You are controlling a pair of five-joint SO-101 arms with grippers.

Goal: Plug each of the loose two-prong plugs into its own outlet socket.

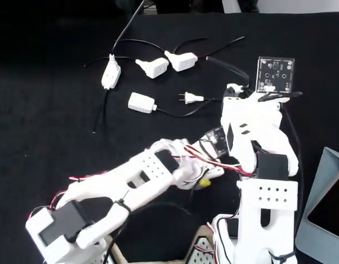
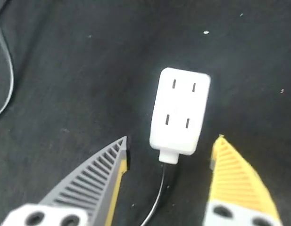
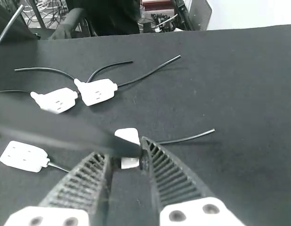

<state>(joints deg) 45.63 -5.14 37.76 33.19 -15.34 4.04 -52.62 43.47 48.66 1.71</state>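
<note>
Two arms were counted: the left arm [image 1: 131, 184] and the right arm [image 1: 257, 137]. Three sockets showed plainly from above: one socket [image 1: 153, 67], a second socket [image 1: 182, 60] and a third socket [image 1: 142, 103]. A fourth white piece [image 1: 110, 72] on a cord lay with them, but its kind could not be told. There was one plug [image 1: 191, 98], with two prongs. The left wrist view showed a single socket [image 2: 180, 110] with two pairs of slots. Whether it was a fourth socket or one of the three could not be told. There was one grey panel [image 1: 323, 203].
</note>
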